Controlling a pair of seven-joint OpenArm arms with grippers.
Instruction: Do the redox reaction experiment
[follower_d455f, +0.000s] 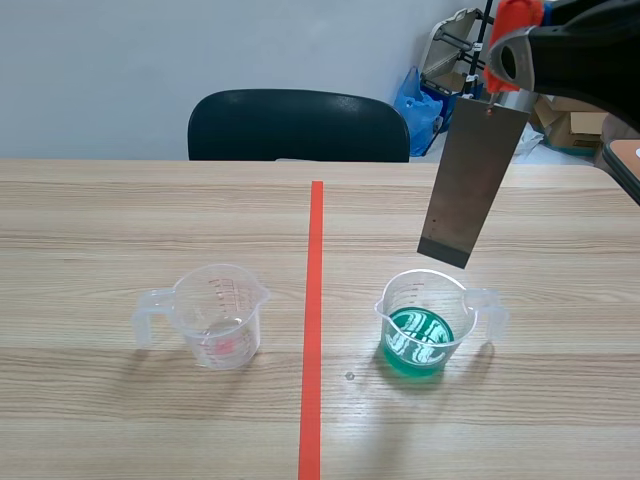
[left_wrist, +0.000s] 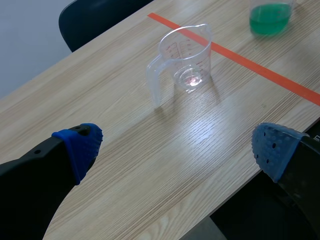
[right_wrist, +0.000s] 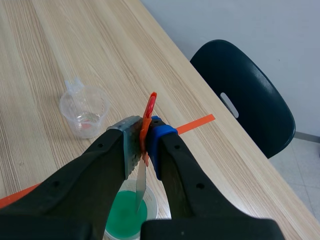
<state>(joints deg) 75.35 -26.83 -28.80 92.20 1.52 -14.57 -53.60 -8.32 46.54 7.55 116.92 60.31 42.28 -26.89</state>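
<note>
The left end effector (left_wrist: 177, 147) hangs released over the near edge of the counter (follower_d455f: 100, 220), with the clear beaker (left_wrist: 186, 57) well ahead of it. That beaker holds what looks like only a trace of liquid. The left end effector has no part in this step, and it seems best to keep it there, away from the glassware. The right end effector (right_wrist: 142, 137) is raised and clenched on the orange tab at the top of a grey metal strip (follower_d455f: 470, 180). The strip hangs down from the fingers at a slight tilt. Directly beneath them stands the green beaker (follower_d455f: 425, 325), and the strip's lower end appears to be just above its rim, not yet in the liquid. The step in hand looks to be dipping the strip into the green solution. To do it well, I would go straight down with the lower edge centred over the liquid, because the tilt brings one corner close to the rim. A knock there could tip the light beaker. Slow the descent near the surface to avoid a splash, and stop with the fingers well above the liquid. The grip should stay firm, since the smooth strip could slide. Beyond the tape line (follower_d455f: 314, 300) the clear beaker is well off to the side. A chair (follower_d455f: 298, 125) stands past the counter's far edge.
</note>
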